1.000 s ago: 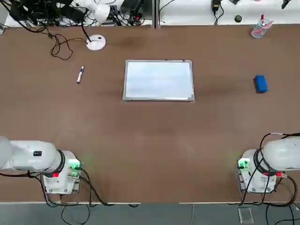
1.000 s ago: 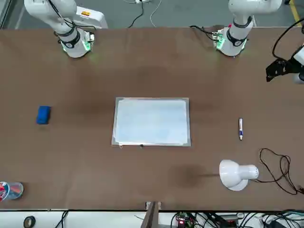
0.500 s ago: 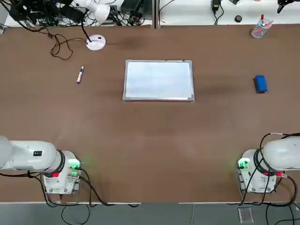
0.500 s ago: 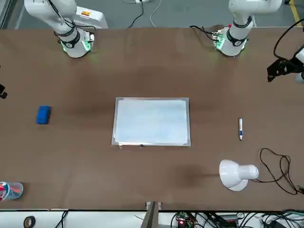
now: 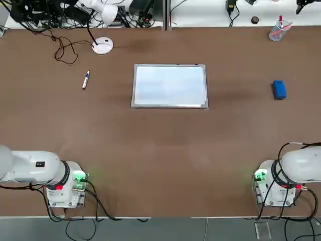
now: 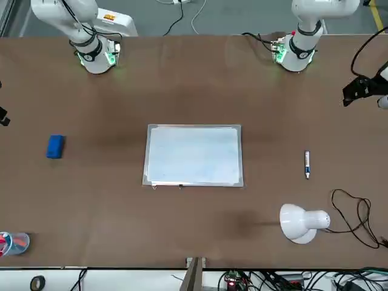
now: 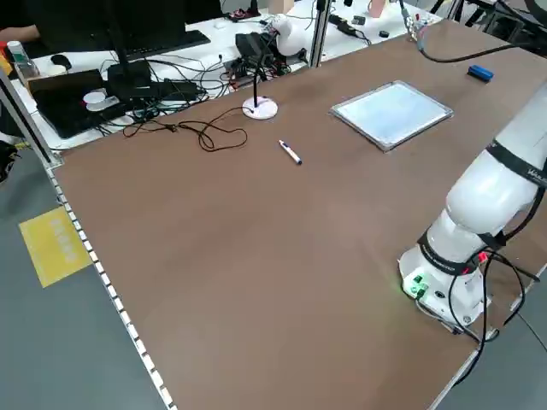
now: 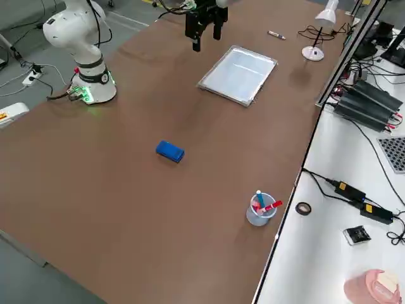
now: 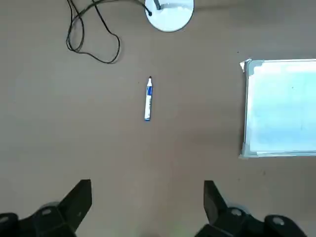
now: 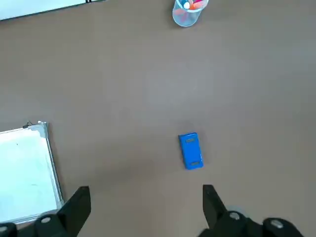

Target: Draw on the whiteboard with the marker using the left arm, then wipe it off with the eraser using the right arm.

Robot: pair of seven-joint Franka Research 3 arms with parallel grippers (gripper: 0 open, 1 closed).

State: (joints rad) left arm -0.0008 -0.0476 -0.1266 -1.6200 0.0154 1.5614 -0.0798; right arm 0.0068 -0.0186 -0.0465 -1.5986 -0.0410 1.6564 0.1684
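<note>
The brown surface (image 5: 160, 150) carries everything, and nothing on it is disturbed. The whiteboard (image 5: 169, 86) lies flat near the middle, its face blank, so the drawing is not yet begun. My left arm (image 5: 30, 168) and right arm (image 5: 301, 165) are both raised, their bases at the near edge.

The step in hand, as I judge it, is fetching the marker (image 5: 86, 80) with my left hand (image 9: 147, 207). The marker lies flat on the surface, well apart from the whiteboard on my left side, near a white lamp (image 5: 103, 45) and its loose black cable (image 5: 62, 50). To do this well I should descend straight over the barrel, turn my wrist so my 2 fingers straddle it across its width, and grip toward the middle so the tip is free to write. I should keep clear of the cable.

The blue eraser (image 5: 279, 90) rests well to the right of the whiteboard, with a clear cup (image 5: 278, 30) farther off.

My left hand hangs above the surface, fingers spread wide, holding and touching nothing. My right hand (image 10: 147, 212) is likewise spread and empty, high over the eraser.
</note>
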